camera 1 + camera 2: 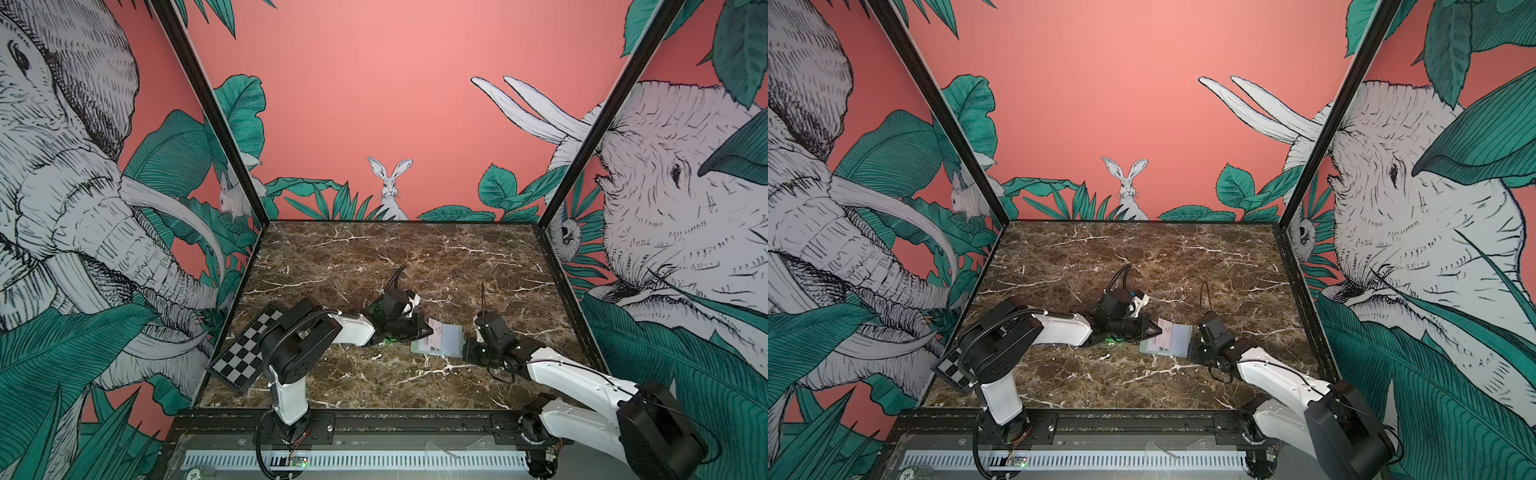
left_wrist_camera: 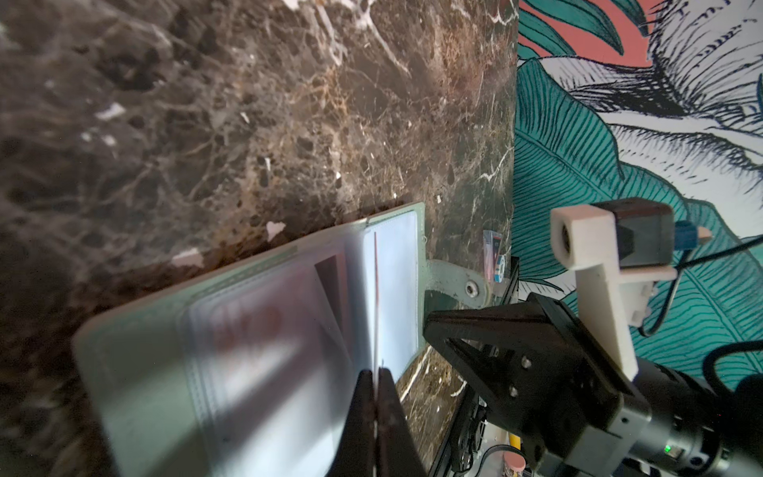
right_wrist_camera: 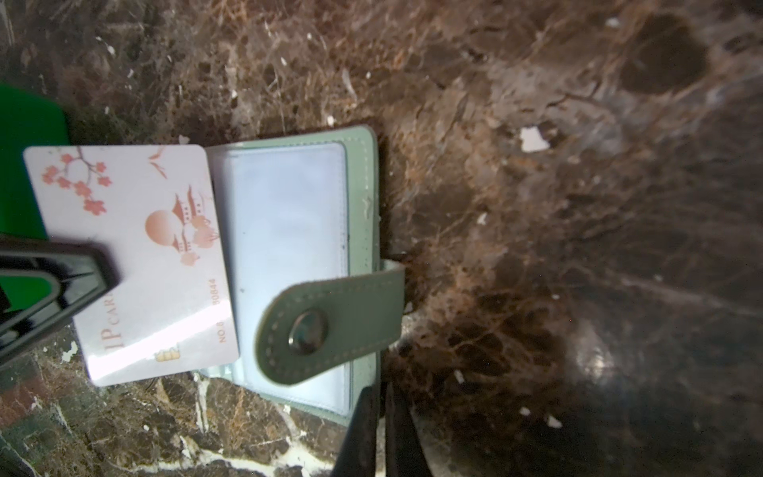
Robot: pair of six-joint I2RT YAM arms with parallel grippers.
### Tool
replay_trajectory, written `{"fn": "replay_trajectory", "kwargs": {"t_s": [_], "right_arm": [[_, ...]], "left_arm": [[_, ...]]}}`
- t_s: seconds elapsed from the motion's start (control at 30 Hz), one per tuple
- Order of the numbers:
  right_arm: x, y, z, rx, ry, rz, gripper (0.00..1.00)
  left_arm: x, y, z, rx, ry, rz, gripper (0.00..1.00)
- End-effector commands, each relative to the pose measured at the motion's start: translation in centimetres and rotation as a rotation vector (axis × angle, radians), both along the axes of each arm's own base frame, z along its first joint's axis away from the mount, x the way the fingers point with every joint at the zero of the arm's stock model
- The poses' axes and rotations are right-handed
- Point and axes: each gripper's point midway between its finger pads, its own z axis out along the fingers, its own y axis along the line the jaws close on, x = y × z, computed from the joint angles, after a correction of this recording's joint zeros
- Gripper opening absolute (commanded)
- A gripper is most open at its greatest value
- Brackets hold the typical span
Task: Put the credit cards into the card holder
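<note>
Lettering on the card [image 3: 132,247] reads "IP CAR", cut off by a finger, then "NO.6" and "80844" along one edge. Card face: white-pink, with red blossom sprigs, a red sun, pagoda roofs and a gold chip. Holder [image 3: 359,165]: sage-green, stitched, lying open on the marble table [image 3: 516,103] near the front middle, between the two grippers in both top views. Contents: clear sleeves. The top sleeve [image 3: 289,231] shows pale and blank; a blurred red print shows through another sleeve in the left wrist view. Strap [image 3: 330,326] with metal snap stands up from the holder's right edge. Left gripper [image 2: 376,378]: fingers pinched flat on the card, holding it over the holder's left half, one edge at the sleeves; entry into a sleeve cannot be confirmed. Right gripper [image 3: 382,396]: fingers closed together, tips at the holder's right edge; a grip on the cover cannot be confirmed. Green tray [image 3: 24,136] shows partly behind the card.
</note>
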Motion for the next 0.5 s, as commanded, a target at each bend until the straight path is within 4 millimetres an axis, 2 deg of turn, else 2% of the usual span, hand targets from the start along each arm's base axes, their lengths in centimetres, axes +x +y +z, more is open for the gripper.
{"fn": "replay_trajectory", "kwargs": {"t_s": [0.0, 0.47], "right_arm": [[0.39, -0.25, 0.01, -0.01, -0.023, -0.005, 0.08], [0.38, -0.2, -0.12, -0.01, -0.021, -0.005, 0.07]], "left_arm": [[-0.01, -0.15, -0.06, 0.004, 0.011, -0.001, 0.02], [-0.36, -0.07, -0.93, 0.023, 0.038, -0.011, 0.02]]}}
